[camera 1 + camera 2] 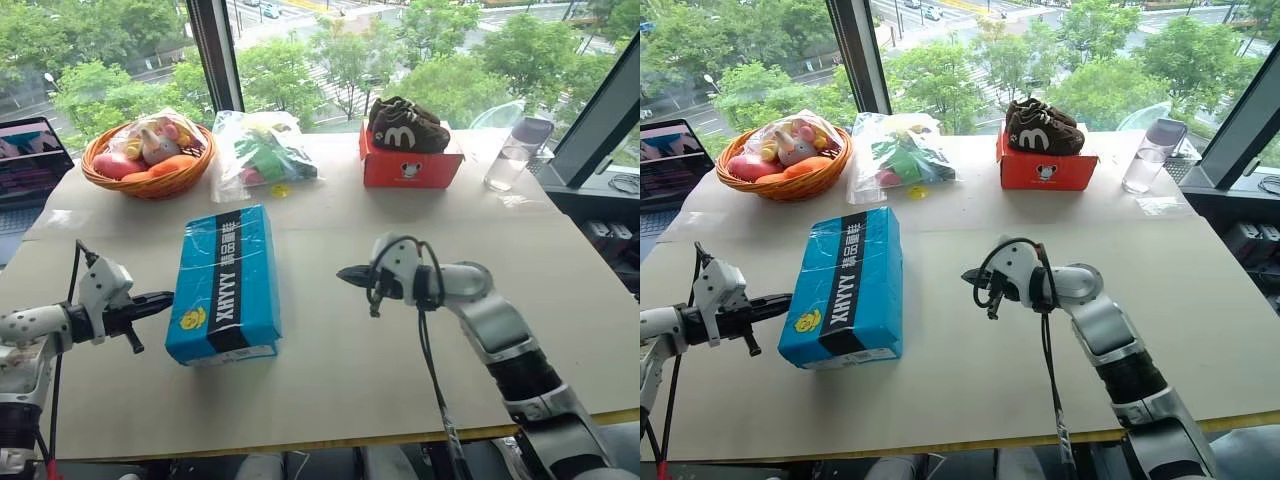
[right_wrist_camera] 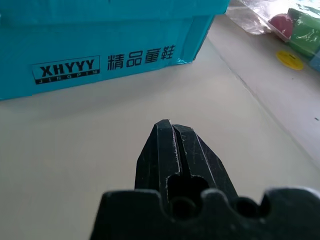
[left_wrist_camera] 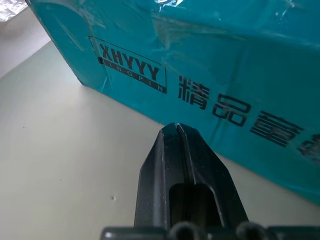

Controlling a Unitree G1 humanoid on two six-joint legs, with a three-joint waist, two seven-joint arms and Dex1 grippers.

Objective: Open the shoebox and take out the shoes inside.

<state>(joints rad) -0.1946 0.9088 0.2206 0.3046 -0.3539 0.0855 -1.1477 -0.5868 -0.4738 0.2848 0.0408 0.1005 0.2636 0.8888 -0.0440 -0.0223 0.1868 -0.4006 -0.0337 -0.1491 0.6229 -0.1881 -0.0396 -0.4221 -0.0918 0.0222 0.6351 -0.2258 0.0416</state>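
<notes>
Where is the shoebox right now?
In the head views the shoebox lies closed on the table between the shut left gripper and shut right gripper, nearer the left one.

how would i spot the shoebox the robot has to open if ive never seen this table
Start at the beige table by the window. The shoebox lies closed on its near half, between the left gripper and the right gripper. It is bright blue with a black lettered stripe along the lid, unlike the smaller red box at the back carrying brown shoes.
</notes>
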